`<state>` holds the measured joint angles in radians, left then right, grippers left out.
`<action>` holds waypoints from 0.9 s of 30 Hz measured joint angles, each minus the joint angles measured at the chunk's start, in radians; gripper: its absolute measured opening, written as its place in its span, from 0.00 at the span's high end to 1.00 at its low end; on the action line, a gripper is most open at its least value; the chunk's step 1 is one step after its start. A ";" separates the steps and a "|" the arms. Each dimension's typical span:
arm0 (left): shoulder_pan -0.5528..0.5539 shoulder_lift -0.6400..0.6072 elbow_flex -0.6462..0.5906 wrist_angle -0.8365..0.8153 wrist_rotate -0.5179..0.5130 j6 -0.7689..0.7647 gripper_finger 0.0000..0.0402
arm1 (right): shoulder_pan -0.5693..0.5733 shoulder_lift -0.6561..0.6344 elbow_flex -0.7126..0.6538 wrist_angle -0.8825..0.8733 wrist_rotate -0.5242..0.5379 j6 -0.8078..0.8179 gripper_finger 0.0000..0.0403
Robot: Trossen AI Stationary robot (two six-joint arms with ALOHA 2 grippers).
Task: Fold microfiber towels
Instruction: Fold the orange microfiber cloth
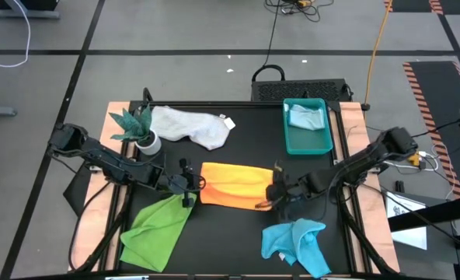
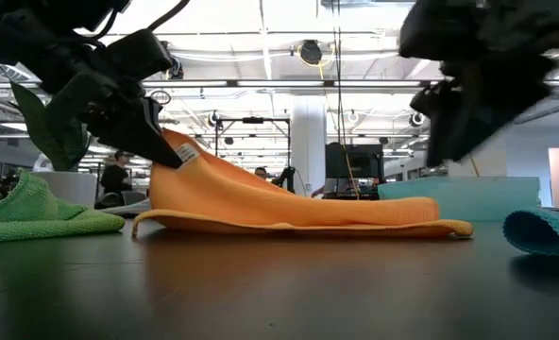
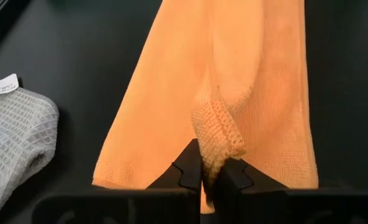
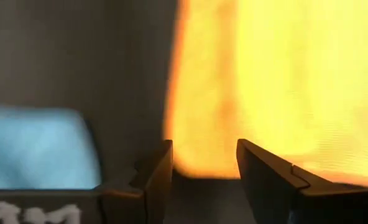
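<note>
Orange towel [image 1: 234, 185] sits mid-tabletop [image 1: 238, 233], folded into a wide band, with its left end lifted off the surface. Left end effector [image 3: 209, 180] is clamped on a bunched corner of that end, while the right end effector [image 1: 277, 196] has its fingers spread apart at the other end, holding nothing.

Around it: lime green towel [image 1: 157, 225] near the front left, turquoise towel [image 1: 298, 245] crumpled front right, white-grey towel [image 1: 191, 126] at the back beside the plant [image 1: 137, 128], and a pale blue towel [image 1: 305, 117] in the teal tray [image 1: 308, 141].

My guess is the next fold goes best if the left side carries its corner straight across, low and slow, so the edges line up and the layer underneath doesn't drag.
</note>
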<state>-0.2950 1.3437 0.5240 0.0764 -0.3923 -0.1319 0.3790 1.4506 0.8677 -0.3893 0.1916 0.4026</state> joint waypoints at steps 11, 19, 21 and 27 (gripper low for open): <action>0.000 0.000 0.000 0.005 0.001 0.005 0.94 | -0.232 0.000 -0.286 0.390 -0.066 0.290 0.56; 0.000 0.000 0.000 0.005 0.001 0.014 0.94 | -0.282 -0.002 -0.430 0.722 -0.196 0.311 0.61; 0.000 0.000 0.000 0.005 0.001 0.014 0.94 | -0.276 -0.001 -0.435 0.721 -0.195 0.297 0.65; 0.000 0.000 0.000 0.005 0.001 0.015 0.94 | -0.270 -0.002 -0.435 0.738 -0.190 0.234 0.83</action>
<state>-0.2947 1.3437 0.5240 0.0818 -0.3912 -0.1172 0.1088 1.4490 0.4324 0.3483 0.0018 0.6365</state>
